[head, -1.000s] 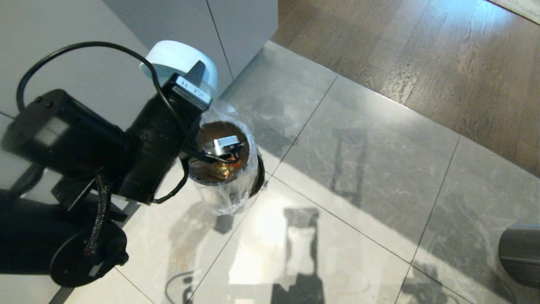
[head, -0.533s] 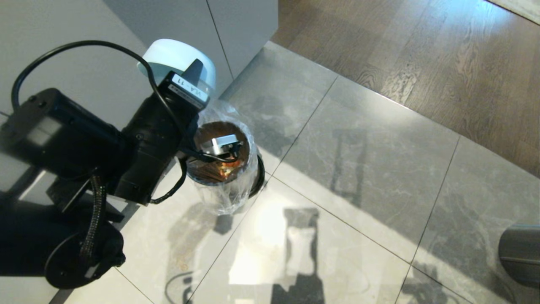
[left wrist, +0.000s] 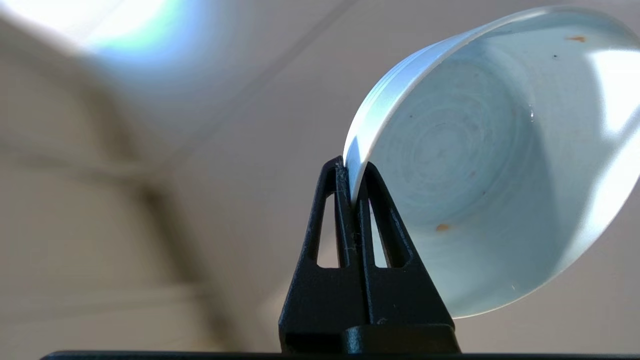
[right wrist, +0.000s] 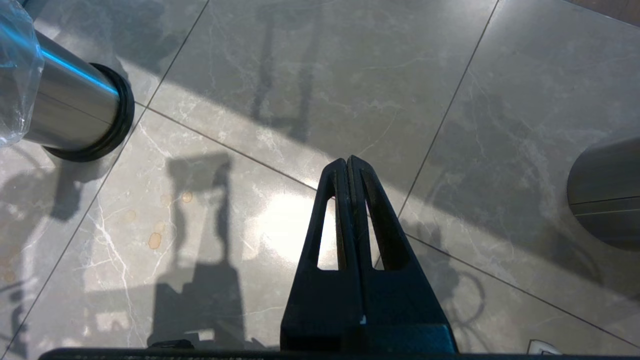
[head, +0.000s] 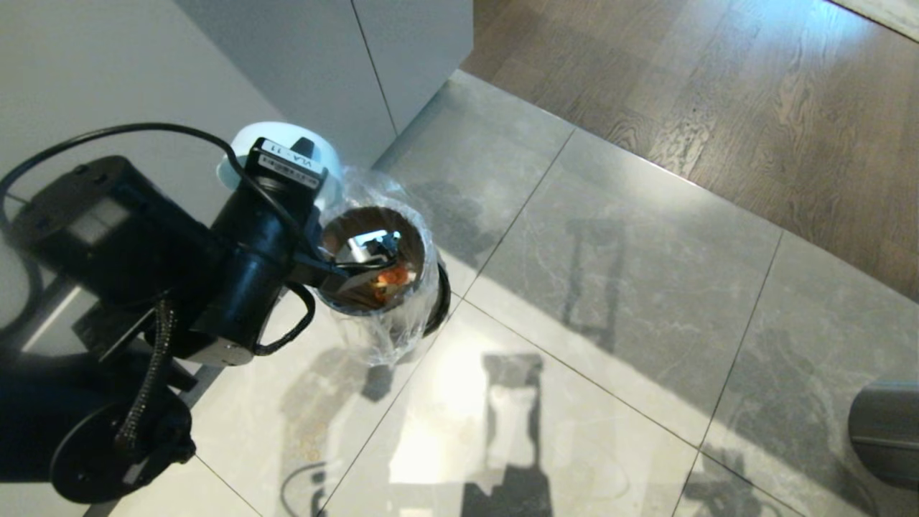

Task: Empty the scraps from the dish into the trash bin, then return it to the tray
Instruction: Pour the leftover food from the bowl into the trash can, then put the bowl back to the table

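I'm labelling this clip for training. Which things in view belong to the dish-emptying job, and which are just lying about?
Part of the job:
- dish, pinched at its rim by the left claw
- trash bin with its bag liner
- scraps inside the bin

Just there:
- right claw, shut, over the floor
- larger steel cylinder
- white cabinet

Below my left gripper [left wrist: 353, 190] lies a floor of large grey marbled tiles [head: 610, 287] with dark grout lines, glossy with bright patches of light and shadows. Past it, beyond my reach, the tiles meet brown wood planks [head: 754, 93]. Standing on the tiles just beside and under my left gripper is the trash bin [head: 380, 287], a shiny steel cylinder with a crinkly clear liner and a black base ring. Well off toward my right side, a larger brushed-steel cylinder [head: 887, 431] also stands on the tiles.
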